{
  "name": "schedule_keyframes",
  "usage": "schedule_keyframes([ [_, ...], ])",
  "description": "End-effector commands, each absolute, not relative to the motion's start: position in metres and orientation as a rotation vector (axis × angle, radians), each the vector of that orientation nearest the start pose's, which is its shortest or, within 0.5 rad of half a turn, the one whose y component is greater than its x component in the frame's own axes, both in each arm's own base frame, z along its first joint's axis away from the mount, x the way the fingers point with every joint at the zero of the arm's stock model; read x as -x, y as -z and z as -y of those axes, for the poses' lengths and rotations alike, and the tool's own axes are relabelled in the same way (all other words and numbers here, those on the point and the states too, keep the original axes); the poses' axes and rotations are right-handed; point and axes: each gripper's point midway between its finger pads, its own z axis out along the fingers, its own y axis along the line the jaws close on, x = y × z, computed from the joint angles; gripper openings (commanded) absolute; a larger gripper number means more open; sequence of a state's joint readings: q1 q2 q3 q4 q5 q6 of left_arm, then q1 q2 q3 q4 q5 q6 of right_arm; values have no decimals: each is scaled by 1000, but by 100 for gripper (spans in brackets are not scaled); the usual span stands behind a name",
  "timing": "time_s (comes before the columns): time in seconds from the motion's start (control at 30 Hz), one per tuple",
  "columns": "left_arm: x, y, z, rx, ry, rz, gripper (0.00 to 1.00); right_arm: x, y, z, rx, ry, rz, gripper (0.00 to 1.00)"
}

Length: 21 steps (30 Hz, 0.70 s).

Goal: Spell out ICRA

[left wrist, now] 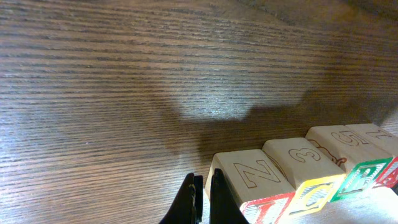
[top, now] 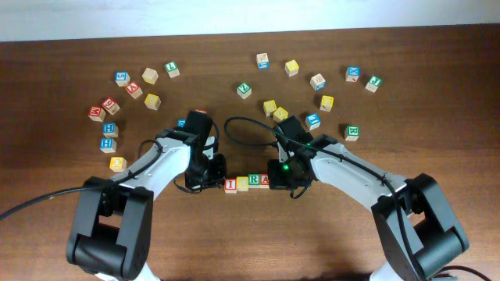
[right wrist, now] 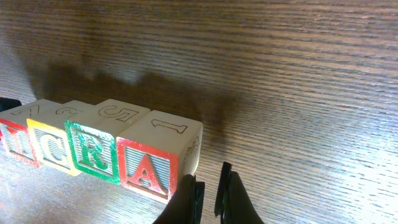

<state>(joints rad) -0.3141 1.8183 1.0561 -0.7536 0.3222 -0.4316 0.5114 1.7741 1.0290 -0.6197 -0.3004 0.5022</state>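
The four letter cubes stand in a touching row on the wooden table: red I [top: 230, 185], yellow C [top: 242, 183], green R [top: 254, 182] and red A [top: 265, 180]. My left gripper [top: 214, 176] is down at the row's left end. In the left wrist view its fingers [left wrist: 204, 179] are shut on nothing, with one finger against the I cube [left wrist: 252, 175]. My right gripper [top: 280, 175] is at the row's right end. In the right wrist view its fingers [right wrist: 210, 173] are nearly together and empty, right beside the A cube [right wrist: 146, 167]. R [right wrist: 93, 155] and C [right wrist: 53, 149] show there too.
Loose letter cubes lie scattered across the back of the table: one group at the far left [top: 109, 105] and another at the far right [top: 316, 82]. Two yellow cubes [top: 275, 109] lie just behind my right arm. A yellow cube [top: 118, 164] lies by the left arm.
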Motion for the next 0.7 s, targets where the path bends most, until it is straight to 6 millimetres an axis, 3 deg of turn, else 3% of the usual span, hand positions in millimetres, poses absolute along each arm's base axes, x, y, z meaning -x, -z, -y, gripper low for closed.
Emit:
schedule_keyframes([
  [0.0, -280, -6, 154, 176, 535, -3170, 0, -271, -16, -215, 62, -578, -3064, 5],
  [0.67, -282, -2, 142, 180, 419, -3166, 0, -274, -14, -210, 65, -523, -3055, 10],
])
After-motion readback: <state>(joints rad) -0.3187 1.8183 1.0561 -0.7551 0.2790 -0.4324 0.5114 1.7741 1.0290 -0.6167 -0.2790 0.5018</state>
